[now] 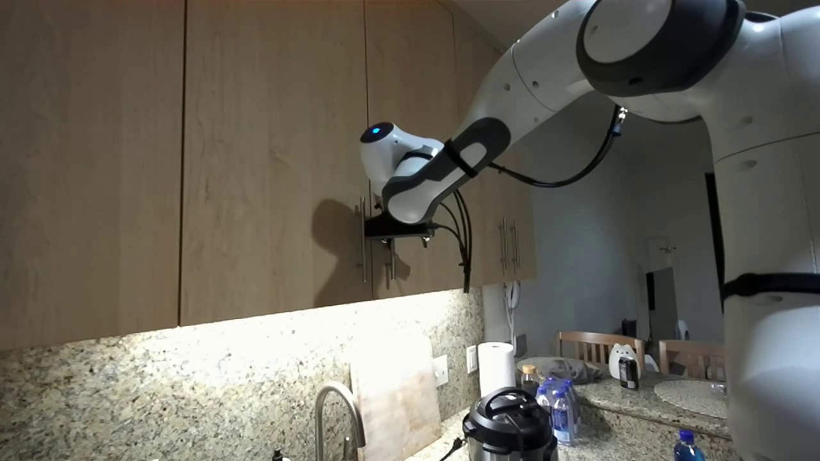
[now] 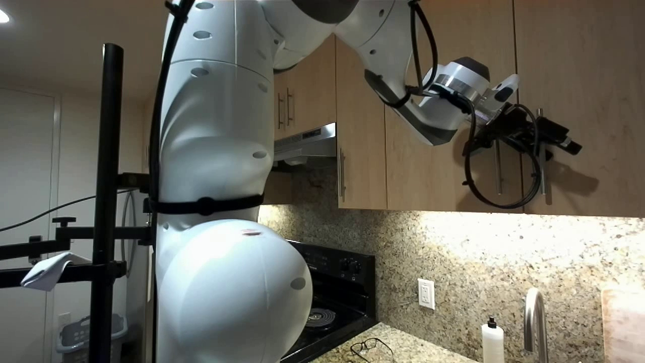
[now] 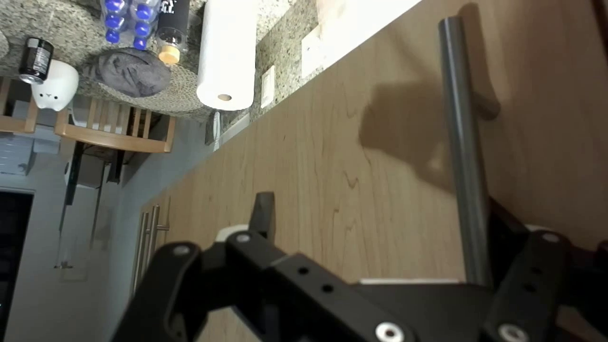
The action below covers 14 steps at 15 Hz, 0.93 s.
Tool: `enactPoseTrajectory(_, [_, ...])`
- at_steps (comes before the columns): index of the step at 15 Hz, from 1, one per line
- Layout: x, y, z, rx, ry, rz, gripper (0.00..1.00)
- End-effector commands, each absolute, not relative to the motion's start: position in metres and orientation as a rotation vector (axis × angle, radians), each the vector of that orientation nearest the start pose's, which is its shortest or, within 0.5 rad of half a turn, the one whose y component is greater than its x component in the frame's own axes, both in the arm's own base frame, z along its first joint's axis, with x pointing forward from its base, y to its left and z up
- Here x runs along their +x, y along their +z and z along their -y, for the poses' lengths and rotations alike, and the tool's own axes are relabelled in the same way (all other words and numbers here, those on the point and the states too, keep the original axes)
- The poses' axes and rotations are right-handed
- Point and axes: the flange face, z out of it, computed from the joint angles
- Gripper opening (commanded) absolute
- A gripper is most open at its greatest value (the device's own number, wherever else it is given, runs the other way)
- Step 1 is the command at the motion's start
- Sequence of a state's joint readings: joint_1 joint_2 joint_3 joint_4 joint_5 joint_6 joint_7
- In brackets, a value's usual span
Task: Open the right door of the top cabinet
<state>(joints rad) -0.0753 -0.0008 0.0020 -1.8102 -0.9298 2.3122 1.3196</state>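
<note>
The top cabinet (image 1: 269, 128) is light tan wood with flat doors, all shut in both exterior views (image 2: 448, 181); its inside is hidden. The right door (image 1: 410, 70) lies flush beside its neighbour across a thin gap; it also shows in an exterior view (image 2: 584, 60) and the wrist view (image 3: 323, 190). Its slim metal handle (image 3: 460, 142) shows in both exterior views (image 1: 393, 262) (image 2: 542, 174). My gripper (image 3: 382, 211) is open with the handle between its fingers, close to the right finger in the wrist view. In an exterior view the gripper (image 2: 544, 146) is at the handle's upper part.
The neighbouring door's handle (image 1: 363, 240) stands close beside the gripper. Below are a faucet (image 1: 339, 397), a cutting board (image 1: 394, 390), a black-lidded cooker (image 1: 510, 422) and a paper towel roll (image 1: 496, 368). A range hood (image 2: 307, 146) and a soap bottle (image 2: 493, 343) show too.
</note>
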Motion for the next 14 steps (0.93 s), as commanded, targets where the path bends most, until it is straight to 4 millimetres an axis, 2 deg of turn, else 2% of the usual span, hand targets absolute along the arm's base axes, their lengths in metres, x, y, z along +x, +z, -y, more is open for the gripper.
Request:
enactPoseTrajectory(1, [0.590, 0.592, 0.064, -2.853, -1.401, -1.565, 1.00])
enactPoseTrajectory(7, [0.566, 0.596, 0.073, -2.768, -1.314, -1.749, 1.00])
enactPoseTrajectory(14, [0.545, 0.600, 0.092, -2.733, -1.350, -1.764, 1.00])
